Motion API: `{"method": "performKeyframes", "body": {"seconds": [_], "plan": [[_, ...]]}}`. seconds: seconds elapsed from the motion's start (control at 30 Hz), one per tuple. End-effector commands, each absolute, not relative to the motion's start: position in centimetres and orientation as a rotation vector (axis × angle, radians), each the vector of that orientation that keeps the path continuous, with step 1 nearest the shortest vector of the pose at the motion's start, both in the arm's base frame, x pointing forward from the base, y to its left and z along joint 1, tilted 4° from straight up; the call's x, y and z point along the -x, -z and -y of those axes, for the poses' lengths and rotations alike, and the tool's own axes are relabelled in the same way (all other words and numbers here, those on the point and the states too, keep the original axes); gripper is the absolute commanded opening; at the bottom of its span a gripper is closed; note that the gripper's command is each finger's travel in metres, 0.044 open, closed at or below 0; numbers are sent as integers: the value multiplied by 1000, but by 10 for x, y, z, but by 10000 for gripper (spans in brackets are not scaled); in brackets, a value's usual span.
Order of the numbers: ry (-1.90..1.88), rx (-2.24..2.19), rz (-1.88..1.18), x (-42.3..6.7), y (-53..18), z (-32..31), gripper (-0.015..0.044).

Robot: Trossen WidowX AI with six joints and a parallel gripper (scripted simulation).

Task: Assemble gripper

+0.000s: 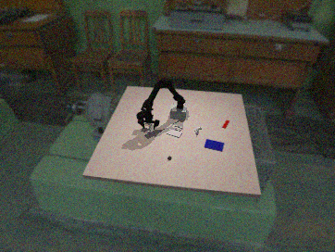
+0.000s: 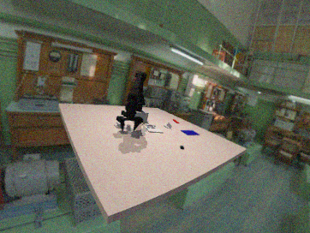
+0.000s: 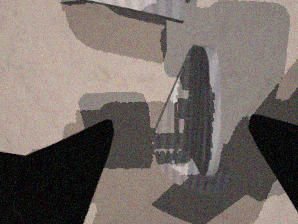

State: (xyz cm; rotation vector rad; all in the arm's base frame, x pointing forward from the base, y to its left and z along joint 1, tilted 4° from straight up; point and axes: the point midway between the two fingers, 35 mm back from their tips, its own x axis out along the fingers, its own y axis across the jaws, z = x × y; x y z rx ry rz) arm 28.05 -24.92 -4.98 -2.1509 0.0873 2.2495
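Observation:
My gripper (image 1: 149, 125) (image 2: 129, 129) (image 3: 180, 123) is open and low over the table's left part. A grey-white part (image 3: 214, 110), ribbed and toothed near its lower end, lies between the spread fingers in the wrist view, nearer the right one, with nothing gripped; it looks like a jaw. A thin pale plate-like piece (image 1: 175, 133) (image 2: 155, 131) lies beside the gripper, with small details at its back; I cannot tell base from housing. Another pale part (image 3: 125, 6) is cut off by the wrist view's top edge. A small pale piece (image 1: 198, 132) (image 2: 168, 126), possibly the other jaw, lies further right.
A blue rectangle (image 1: 214, 144) (image 2: 190, 133) lies on the right. A small red strip (image 1: 226, 124) (image 2: 175, 121) is behind it. A small black round thing (image 1: 169, 158) (image 2: 181, 147) lies nearer the front. The arm's base (image 1: 179, 114) stands at the back.

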Motion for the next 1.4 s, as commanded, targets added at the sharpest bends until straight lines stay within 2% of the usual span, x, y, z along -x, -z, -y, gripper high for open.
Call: {"method": "performKeyframes", "body": {"seconds": [0.0,0.3,0.67,0.77,1.37], "plan": [[-2260,2144,-85,-279,53,249,440],[-2260,2144,-85,-279,53,249,440],[-2250,2149,-86,-280,51,249,151],[-2250,2149,-86,-280,51,249,134],[-2252,2148,-86,-282,37,250,134]]}}
